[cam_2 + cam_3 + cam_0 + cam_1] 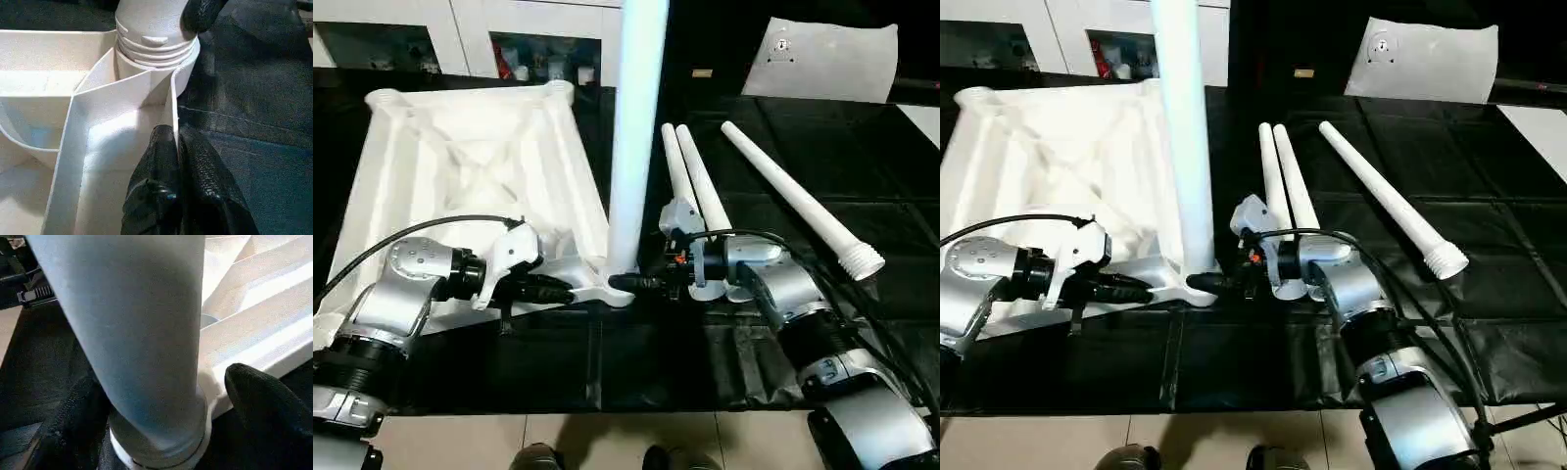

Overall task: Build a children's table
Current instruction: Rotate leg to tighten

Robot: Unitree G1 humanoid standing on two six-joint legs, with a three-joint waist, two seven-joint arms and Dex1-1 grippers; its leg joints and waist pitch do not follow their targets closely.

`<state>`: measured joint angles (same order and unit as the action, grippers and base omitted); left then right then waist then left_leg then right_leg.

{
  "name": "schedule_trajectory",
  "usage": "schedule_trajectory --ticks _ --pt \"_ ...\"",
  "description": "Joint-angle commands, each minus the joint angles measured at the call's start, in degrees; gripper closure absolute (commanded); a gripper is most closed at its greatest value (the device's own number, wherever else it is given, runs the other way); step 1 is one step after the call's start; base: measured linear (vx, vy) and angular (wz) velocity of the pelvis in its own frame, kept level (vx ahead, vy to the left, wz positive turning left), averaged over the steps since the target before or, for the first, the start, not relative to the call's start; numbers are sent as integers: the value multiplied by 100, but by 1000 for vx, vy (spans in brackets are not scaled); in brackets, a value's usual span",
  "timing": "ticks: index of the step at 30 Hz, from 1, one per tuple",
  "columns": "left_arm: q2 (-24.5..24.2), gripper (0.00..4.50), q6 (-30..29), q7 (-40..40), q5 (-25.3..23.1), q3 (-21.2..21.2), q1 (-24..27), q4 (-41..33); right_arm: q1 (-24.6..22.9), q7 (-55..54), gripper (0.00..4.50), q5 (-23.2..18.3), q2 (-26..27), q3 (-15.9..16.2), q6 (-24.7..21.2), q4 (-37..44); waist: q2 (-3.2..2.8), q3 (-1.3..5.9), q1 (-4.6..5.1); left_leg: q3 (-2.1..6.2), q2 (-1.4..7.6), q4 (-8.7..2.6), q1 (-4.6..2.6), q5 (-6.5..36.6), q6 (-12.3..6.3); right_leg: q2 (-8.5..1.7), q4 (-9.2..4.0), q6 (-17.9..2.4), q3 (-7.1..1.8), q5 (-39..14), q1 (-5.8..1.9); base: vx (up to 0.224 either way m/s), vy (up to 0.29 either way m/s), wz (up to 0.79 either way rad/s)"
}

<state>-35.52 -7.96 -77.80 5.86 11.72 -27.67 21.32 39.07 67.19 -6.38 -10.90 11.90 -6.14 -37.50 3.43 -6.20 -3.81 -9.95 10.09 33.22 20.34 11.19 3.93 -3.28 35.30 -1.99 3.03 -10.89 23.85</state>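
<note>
While both silver forearms reach level toward the near corner socket, the left gripper (173, 161) pinches the tabletop (460, 147) rim there, and the right gripper (161, 421) straddles the upright leg (636, 127) base, fingers spread. Beyond lie three loose legs (793, 196) on black cloth (862, 157).

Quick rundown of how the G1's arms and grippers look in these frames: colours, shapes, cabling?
Both forearms are silver metal cylinders with ribbed black joint rings. The left gripper and right gripper each have two black fingers with a textured, knobbly surface, mounted on white plastic housings. Black cables loop from each wrist back along the arm. The right wrist carries a small red-orange detail near its connector.
</note>
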Motion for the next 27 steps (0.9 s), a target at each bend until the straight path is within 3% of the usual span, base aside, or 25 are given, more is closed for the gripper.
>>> schedule_trajectory --ticks 1,11,21,27 --pt "41 450 80 -314 -70 329 -22 45 110 94 101 -1 -26 78 8 -60 -73 363 18 42 335 -365 -48 437 -401 -506 -313 -1528 -329 -523 -336 0 0 0" --pt "27 450 156 -375 -101 376 -47 128 49 245 182 -15 -24 117 -14 -11 -71 358 21 47 335 -375 -46 453 -371 -507 -321 -1493 -330 -589 -334 0 0 0" --pt "-2 450 177 -400 -140 400 -56 192 19 353 196 -40 -40 159 -62 34 -71 348 26 46 339 -384 -51 511 -354 -508 -340 -1476 -332 -694 -323 0 0 0" --pt "160 450 -175 255 -163 210 37 70 -282 128 196 -74 112 188 -219 284 -124 340 11 50 349 -393 -62 580 -314 -508 -345 -1507 -333 -633 -315 0 0 0"
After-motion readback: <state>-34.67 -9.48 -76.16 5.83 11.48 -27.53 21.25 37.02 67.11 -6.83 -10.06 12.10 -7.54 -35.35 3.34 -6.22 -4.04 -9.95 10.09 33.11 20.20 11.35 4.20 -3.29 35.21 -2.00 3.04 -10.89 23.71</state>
